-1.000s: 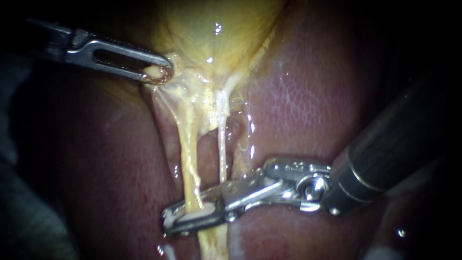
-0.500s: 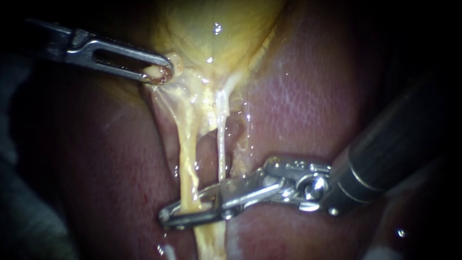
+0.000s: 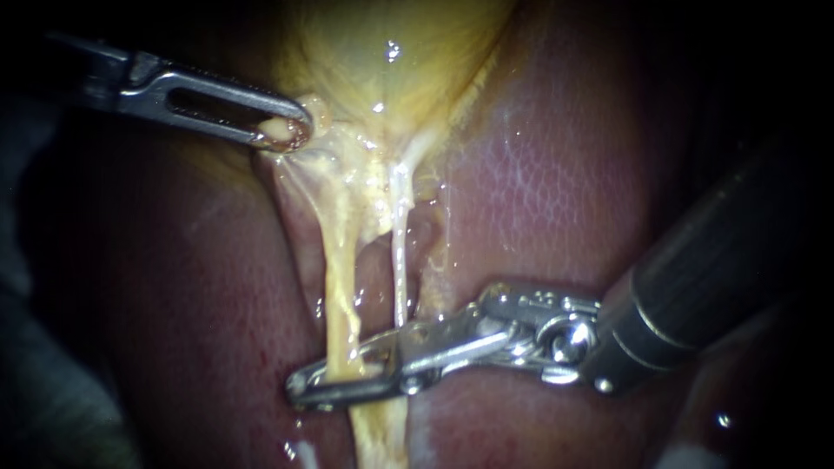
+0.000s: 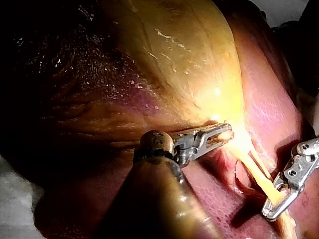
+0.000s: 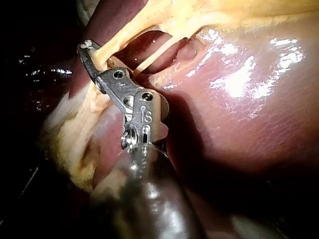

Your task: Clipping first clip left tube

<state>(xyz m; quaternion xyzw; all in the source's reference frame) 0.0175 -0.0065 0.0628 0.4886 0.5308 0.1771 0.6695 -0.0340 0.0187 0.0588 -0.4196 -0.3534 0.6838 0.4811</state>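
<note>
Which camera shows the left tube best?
The endoscope view: the left tube runs unblocked from the gallbladder down into the jaws of the right instrument. The left wrist view shows only a short stretch off to the side; the right wrist view shows only the part by the jaws.

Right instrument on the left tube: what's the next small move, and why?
Probably squeeze the right instrument fully closed, without shifting it. Its jaws grip the left tube from both sides, well below the gallbladder. The left instrument grips tissue at the gallbladder's neck, and the tube looks stretched straight.
</note>
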